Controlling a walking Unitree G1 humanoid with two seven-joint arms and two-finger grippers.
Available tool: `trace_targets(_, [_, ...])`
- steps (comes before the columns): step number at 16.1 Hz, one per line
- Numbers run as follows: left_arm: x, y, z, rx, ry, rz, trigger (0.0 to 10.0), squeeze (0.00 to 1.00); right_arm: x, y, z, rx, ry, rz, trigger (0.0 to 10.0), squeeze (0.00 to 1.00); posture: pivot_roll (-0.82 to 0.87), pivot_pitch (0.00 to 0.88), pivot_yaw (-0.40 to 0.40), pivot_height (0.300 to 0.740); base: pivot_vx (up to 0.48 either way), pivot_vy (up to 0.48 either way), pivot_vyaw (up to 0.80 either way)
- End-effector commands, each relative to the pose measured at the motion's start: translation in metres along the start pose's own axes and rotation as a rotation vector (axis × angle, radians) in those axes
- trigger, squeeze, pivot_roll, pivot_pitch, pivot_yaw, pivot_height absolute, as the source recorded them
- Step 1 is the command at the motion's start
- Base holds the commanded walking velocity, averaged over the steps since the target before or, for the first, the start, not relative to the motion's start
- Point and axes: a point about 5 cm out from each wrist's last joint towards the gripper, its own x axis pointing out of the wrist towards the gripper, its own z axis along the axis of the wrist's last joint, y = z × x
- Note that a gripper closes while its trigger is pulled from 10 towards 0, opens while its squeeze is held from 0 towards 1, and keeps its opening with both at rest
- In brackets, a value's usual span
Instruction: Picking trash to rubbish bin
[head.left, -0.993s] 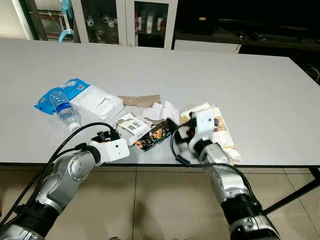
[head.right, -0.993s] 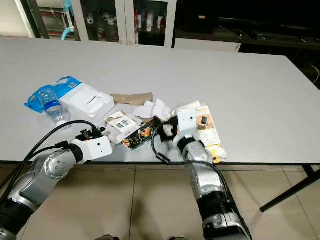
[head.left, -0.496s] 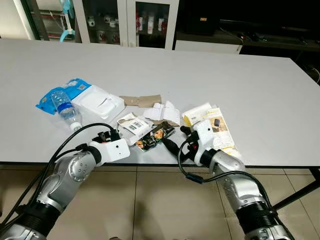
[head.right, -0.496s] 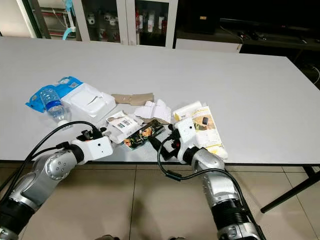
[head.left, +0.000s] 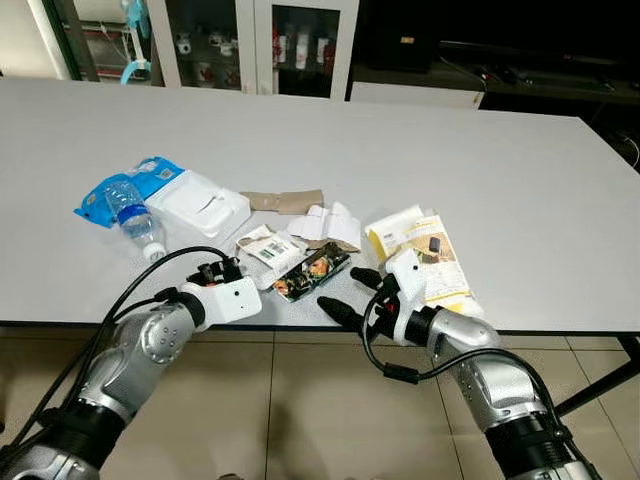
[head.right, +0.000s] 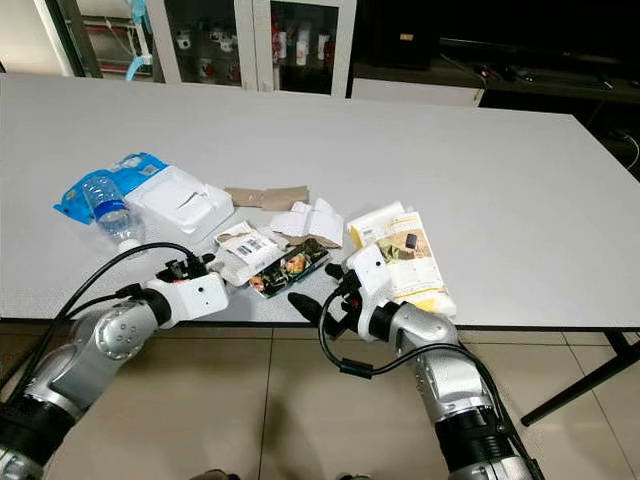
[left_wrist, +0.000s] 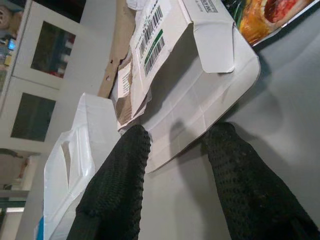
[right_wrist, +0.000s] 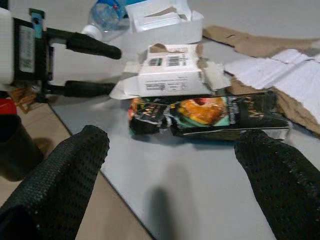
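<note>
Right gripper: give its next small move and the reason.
Probably ease the right gripper forward to straddle the dark snack wrapper, then close. Its fingers stand wide open, the wrapper lies flat just ahead between them, and nothing is held yet.

The head's two eyes look forward and down from above the near edge of the worktop (head.left: 520, 150), taking in nearly its whole grey surface and the glass-doored cabinet (head.left: 250, 40) behind it. Both share that scene, the right eye's picture slightly offset. The left wrist camera sits low and very close, looking along its fingers (left_wrist: 117, 185) at the flattened white carton (left_wrist: 185, 85). The right wrist camera, also low near the worktop's edge, faces the dark snack wrapper (right_wrist: 205, 116) and, beyond it, the same carton (right_wrist: 167, 75) and the left gripper (right_wrist: 87, 67).
</note>
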Motion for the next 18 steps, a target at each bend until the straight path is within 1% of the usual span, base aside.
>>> trace_targets(1, [0.003, -0.026, -0.004, 0.005, 0.033, -0.097, 10.0, 0.00, -0.003, 0.001, 0.002, 0.000, 0.002, 0.015, 10.0, 0.00, 0.00, 0.056, -0.086, 0.740, 0.000, 0.000, 0.00])
trace_targets(3, [0.007, -0.029, -0.004, 0.006, 0.032, -0.085, 10.0, 0.00, -0.003, 0.003, 0.002, 0.004, 0.001, 0.025, 10.0, 0.00, -0.01, 0.057, -0.086, 0.740, 0.000, 0.000, 0.00])
trace_targets(5, [0.008, -0.033, -0.003, 0.009, 0.028, -0.101, 10.0, 0.00, -0.003, 0.004, 0.002, 0.007, 0.003, 0.028, 10.0, 0.00, -0.01, 0.055, -0.086, 0.740, 0.000, 0.000, 0.00])
trace_targets(6, [0.011, -0.035, -0.002, 0.015, 0.026, -0.106, 10.0, 0.00, -0.003, 0.005, 0.002, 0.009, 0.005, 0.033, 10.0, 0.00, -0.01, 0.058, -0.086, 0.740, 0.000, 0.000, 0.00])
trace_targets(10, [0.019, -0.037, -0.003, 0.037, 0.036, -0.107, 10.0, 0.00, -0.004, 0.007, 0.003, 0.016, 0.002, 0.037, 10.0, 0.00, -0.01, 0.058, -0.084, 0.740, 0.000, 0.000, 0.00])
trace_targets(11, [0.020, -0.037, -0.003, 0.034, 0.034, -0.108, 0.0, 0.00, -0.004, 0.007, 0.003, 0.017, 0.002, 0.037, 10.0, 0.00, -0.01, 0.058, -0.084, 0.740, 0.000, 0.000, 0.00])
trace_targets(14, [0.024, -0.036, -0.003, 0.043, 0.035, -0.103, 0.0, 0.00, -0.005, 0.007, 0.004, 0.024, -0.003, 0.033, 10.0, 0.00, -0.01, 0.056, -0.083, 0.740, 0.000, 0.000, 0.00])
trace_targets(18, [0.022, -0.036, -0.008, 0.042, 0.048, -0.100, 0.0, 0.00, -0.006, 0.006, 0.005, 0.032, -0.009, 0.033, 10.0, 0.00, -0.01, 0.056, -0.084, 0.740, 0.000, 0.000, 0.00])
